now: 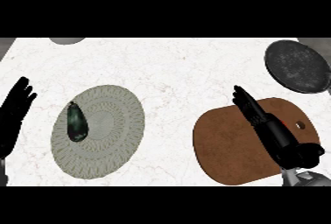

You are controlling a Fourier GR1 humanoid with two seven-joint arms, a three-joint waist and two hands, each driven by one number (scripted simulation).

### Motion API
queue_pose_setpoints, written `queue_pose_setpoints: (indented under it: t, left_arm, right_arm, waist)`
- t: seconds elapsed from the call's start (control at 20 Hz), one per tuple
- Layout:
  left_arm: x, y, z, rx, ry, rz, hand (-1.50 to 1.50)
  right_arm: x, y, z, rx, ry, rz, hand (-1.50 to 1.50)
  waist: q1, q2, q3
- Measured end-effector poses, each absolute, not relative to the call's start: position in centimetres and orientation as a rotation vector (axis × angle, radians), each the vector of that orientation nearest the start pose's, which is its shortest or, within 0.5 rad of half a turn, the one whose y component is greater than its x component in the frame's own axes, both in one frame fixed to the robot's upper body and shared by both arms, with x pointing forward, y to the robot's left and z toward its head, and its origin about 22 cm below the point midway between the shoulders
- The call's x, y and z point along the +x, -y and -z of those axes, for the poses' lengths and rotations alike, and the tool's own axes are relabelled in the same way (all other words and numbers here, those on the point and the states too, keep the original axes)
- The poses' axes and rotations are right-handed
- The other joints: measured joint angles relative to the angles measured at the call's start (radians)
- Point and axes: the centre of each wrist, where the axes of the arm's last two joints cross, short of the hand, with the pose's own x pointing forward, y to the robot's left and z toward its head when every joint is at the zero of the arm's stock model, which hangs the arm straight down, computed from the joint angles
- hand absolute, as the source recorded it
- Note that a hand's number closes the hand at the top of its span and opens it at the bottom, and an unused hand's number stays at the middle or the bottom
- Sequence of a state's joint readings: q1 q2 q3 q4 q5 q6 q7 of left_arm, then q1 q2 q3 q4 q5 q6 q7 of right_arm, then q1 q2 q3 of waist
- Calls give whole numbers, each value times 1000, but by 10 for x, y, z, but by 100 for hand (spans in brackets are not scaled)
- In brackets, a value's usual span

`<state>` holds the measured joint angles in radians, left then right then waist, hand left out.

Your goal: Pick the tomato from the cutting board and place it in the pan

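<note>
The brown cutting board (226, 148) lies at the lower right, with a small hole near its right edge. My right hand (266, 126) stretches over the board's right half, its straight fingers (243, 99) pointing toward the far side; it is open. No tomato shows anywhere, and the hand and forearm hide part of the board. The dark grey pan (297, 65) sits at the far right corner, apart from the hand. Resting at the left edge is my left hand (15, 111), open with its fingers up.
A grey woven round plate (113, 131) lies left of centre with a dark green oblong vegetable (76, 122) on its left side. A grey rounded object (66, 40) peeks in at the far edge. White marble counter runs between plate and board.
</note>
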<state>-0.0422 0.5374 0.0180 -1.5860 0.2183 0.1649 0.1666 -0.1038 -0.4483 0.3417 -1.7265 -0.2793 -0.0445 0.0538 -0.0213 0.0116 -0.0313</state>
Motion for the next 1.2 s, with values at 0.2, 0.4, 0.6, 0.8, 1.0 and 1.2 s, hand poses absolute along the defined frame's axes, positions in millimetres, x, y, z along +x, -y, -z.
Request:
queue_pose_setpoints:
  t: [0.2,0.4,0.6,0.8,1.0,1.2]
  left_arm:
    - [263,-326,-67,332,1532,69,0]
    - [272,-307,-69,265,1599,60,0]
    - [275,-296,-62,234,1612,30,0]
    - [279,-286,-62,215,1622,32,0]
    - [284,-277,-59,203,1622,40,0]
    - [290,-274,-56,197,1622,51,0]
  right_arm:
    - [255,260,-56,282,1593,-525,150]
    - [270,310,-60,361,1592,-653,-150]
    - [269,371,-68,195,1766,-645,-150]
    - [263,437,-88,23,1888,-681,-150]
    - [255,487,-128,-141,1854,-803,-150]
    - [259,503,-179,-286,1763,-1008,-150]
  waist:
    - [12,-1,21]
    - [23,5,31]
    - [3,0,35]
    - [6,-2,36]
    - [17,-4,35]
    - [28,-3,33]
